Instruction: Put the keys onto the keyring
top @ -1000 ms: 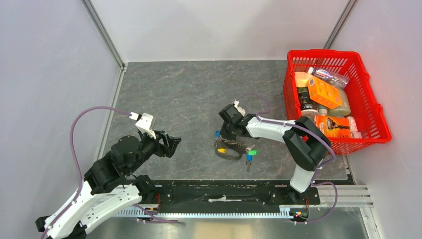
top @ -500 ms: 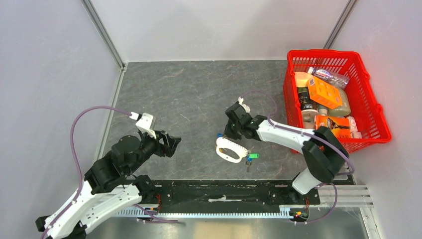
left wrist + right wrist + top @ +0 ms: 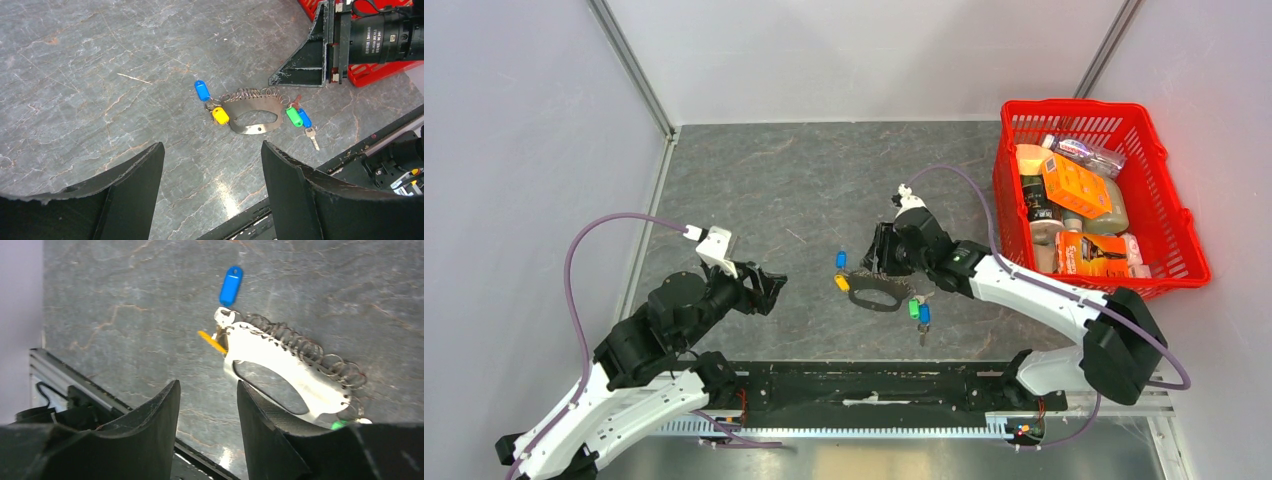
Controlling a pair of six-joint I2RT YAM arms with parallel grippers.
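The keyring (image 3: 880,297) is a flat silver plate with a slot and a row of small rings, lying on the grey table. At its left end lie a blue-capped key (image 3: 841,259) and a yellow-capped key (image 3: 842,282). At its right end lie a green tag (image 3: 914,308) and another blue-capped key (image 3: 924,314). My right gripper (image 3: 880,264) hovers just behind the keyring (image 3: 280,365), open, with nothing between its fingers. My left gripper (image 3: 770,287) stands wide open and empty well to the left, looking at the keyring (image 3: 252,112).
A red basket (image 3: 1069,103) full of packets and bottles stands at the right, behind the right arm. A black rail (image 3: 874,385) runs along the table's near edge. Grey walls close in the left and back sides.
My right gripper has opened and let go of the keyring, which now lies flat on the table. The right arm has lifted its gripper. The left arm has not moved.
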